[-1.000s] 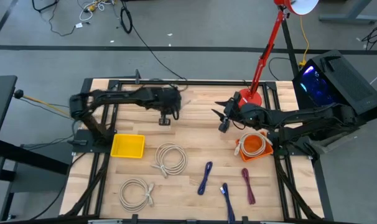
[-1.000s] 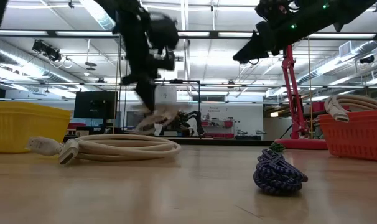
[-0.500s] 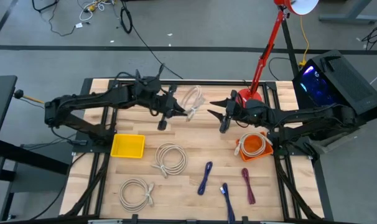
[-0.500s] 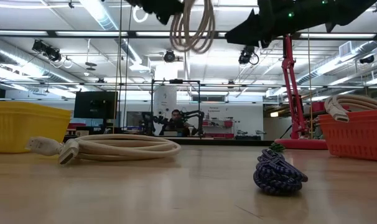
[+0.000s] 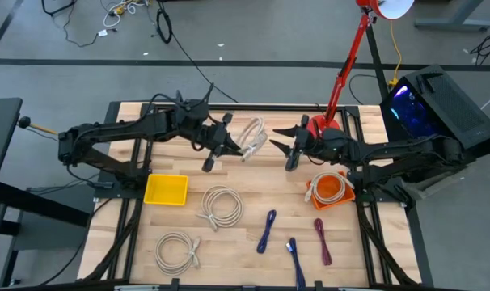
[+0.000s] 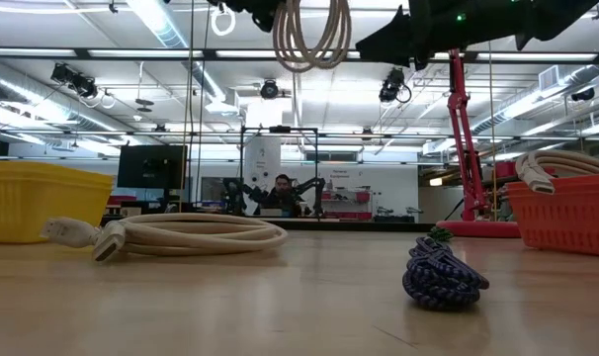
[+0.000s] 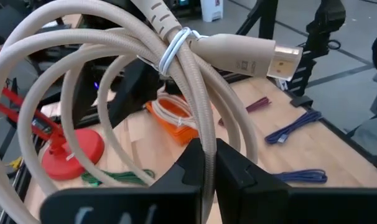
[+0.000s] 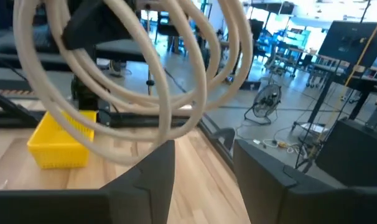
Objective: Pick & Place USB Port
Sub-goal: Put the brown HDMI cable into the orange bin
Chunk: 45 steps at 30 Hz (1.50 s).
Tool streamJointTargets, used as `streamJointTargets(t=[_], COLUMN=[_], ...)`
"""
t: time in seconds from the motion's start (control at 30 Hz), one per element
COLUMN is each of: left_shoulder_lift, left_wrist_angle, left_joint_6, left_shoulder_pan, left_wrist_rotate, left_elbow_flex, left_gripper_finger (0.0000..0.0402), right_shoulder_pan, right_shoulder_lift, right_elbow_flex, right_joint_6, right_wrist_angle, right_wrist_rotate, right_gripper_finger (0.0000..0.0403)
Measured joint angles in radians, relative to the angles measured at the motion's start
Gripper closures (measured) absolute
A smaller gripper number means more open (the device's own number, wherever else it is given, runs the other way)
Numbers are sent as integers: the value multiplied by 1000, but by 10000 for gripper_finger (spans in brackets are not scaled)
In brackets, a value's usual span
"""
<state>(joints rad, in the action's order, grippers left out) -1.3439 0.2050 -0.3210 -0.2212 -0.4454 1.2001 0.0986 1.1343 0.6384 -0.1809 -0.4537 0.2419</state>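
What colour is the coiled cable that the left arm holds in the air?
Beige coiled cable, seen best in the left wrist view.

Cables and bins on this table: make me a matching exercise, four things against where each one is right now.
1. beige cable coil
2. yellow bin
3. orange basket
4. purple cable

A. flat on the table near the front edge
B. empty, on the left side of the table
C. held up in the air by the left gripper
D. holds a coiled cable, under the right arm

Pairs: 1-C, 2-B, 3-D, 4-A
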Motion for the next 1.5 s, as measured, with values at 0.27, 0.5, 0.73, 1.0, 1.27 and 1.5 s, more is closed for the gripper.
streamJointTargets(t=[0.27,0.5,0.73,1.0,1.27,1.5], left_shoulder_lift=[-21,-79,-114,-113,-113,-127], left_wrist_angle=[-37,-101,-186,-215,-213,-232], left_joint_6=[0,4,19,9,18,20], left_shoulder_pan=[7,18,36,51,51,63], left_wrist_rotate=[6,-30,-148,-155,-157,-190], left_elbow_flex=[1,1,1,1,1,1], left_gripper_finger=[385,385,385,385,385,385], right_shoulder_pan=[0,0,2,2,2,2], right_shoulder_lift=[0,0,-1,-1,-1,-1], right_elbow_flex=[0,0,0,0,0,0], right_joint_6=[-3,-13,-45,-37,-45,-41], right_wrist_angle=[-103,-132,-156,-156,-161,-188], right_wrist_rotate=[-78,-67,-47,-32,-18,-60], right_gripper_finger=[237,237,237,237,237,237])
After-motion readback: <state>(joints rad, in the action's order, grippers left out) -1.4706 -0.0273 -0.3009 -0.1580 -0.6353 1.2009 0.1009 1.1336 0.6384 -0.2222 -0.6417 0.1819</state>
